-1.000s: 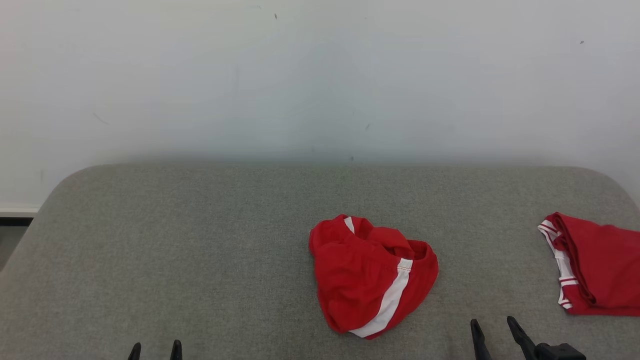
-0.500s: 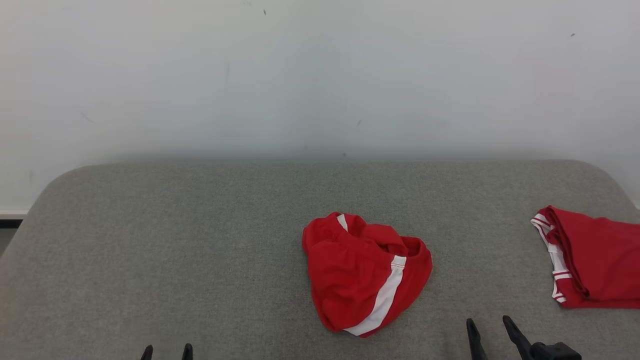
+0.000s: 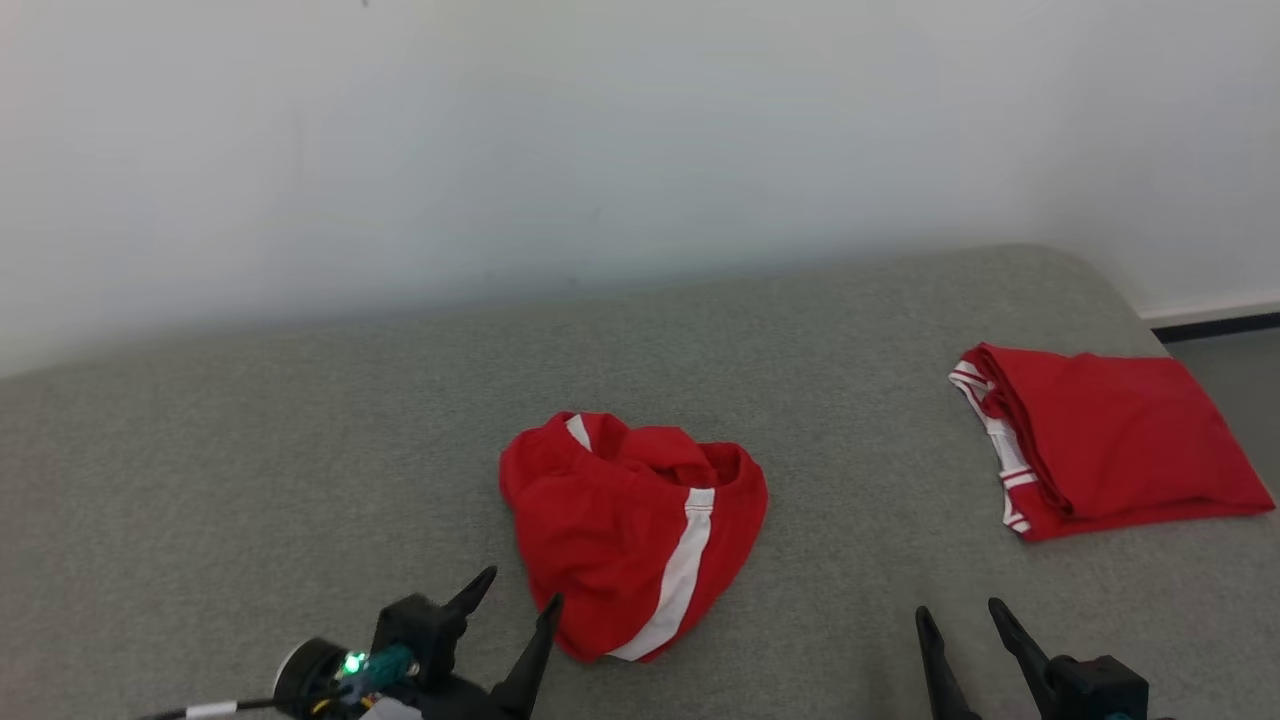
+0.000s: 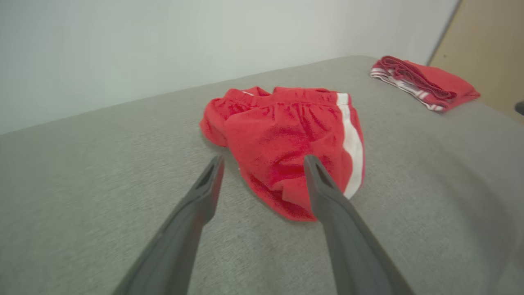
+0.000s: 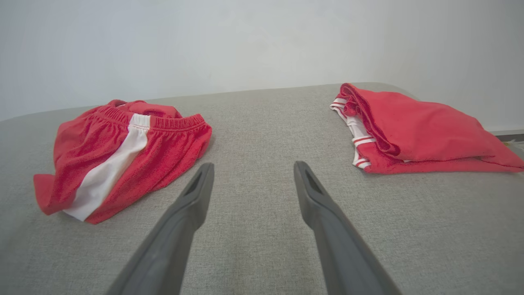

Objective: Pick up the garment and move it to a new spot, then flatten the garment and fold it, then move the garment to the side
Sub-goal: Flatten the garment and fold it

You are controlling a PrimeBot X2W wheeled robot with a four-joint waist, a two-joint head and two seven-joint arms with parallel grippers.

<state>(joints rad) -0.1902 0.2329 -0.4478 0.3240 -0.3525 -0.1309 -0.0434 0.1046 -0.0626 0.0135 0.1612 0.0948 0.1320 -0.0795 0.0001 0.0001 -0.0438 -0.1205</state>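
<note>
Left gripper (image 3: 520, 590) (image 4: 264, 162): jaws spread wide, nothing held. Fingertips just beside near left edge of garment (image 3: 620, 500) (image 4: 282, 139) (image 5: 123, 151); contact unclear. Right gripper (image 3: 957, 610) (image 5: 252, 166): jaws equally wide, empty, over bare grey cushion (image 3: 250, 450). Garment: red shorts, white side stripe, crumpled at mid-cushion. Folded red piece (image 3: 1110, 440) (image 4: 421, 80) (image 5: 413, 127), white-trimmed, lies well apart to robot's right, near cushion edge. White wall (image 3: 600, 130) behind.
</note>
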